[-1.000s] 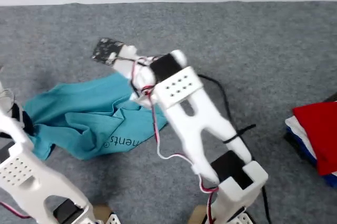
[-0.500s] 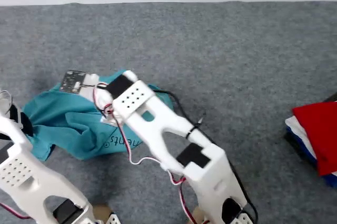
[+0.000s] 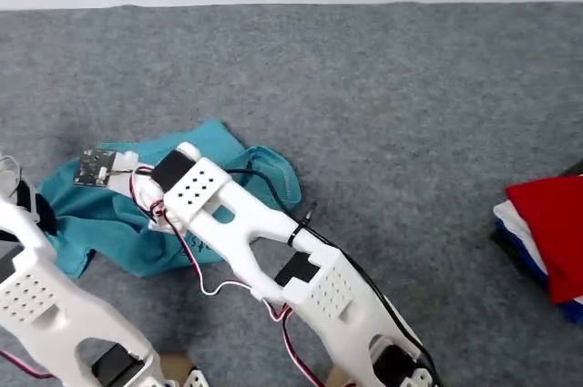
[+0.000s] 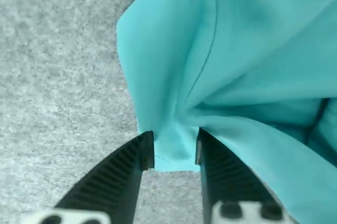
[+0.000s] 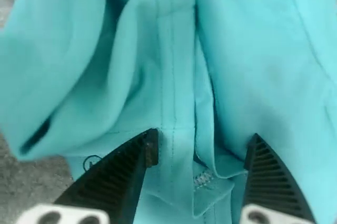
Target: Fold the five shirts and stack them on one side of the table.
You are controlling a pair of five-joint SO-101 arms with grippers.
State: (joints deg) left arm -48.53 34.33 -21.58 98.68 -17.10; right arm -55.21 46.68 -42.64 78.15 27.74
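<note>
- I am watching the teal shirt [image 3: 228,152] lying crumpled on the left part of the desk [image 3: 410,86], still unfolded, its bunched length running roughly side to side across the high view.
- I am seeing the left gripper [image 4: 172,147] part open over a hem corner of the shirt [image 4: 237,50]: the jaws are standing a little apart with cloth lying loose below them, right at the fabric's edge beside bare desk.
- I am reading the right gripper [image 5: 200,147] as spread wide and holding nothing, hovering just over the shirt [image 5: 253,50], with a stitched seam running down between its jaws.
- I am noting that the right arm is crossing from the near centre over the middle of the shirt, so it is the arm nearer the loose bulk, while the left is over the far left end.
- I am judging that the next grasp turns on that seam lying straight below the right jaws.
- I am also keeping the folded stack [image 3: 547,223], red on top, well apart at the right edge.
</note>
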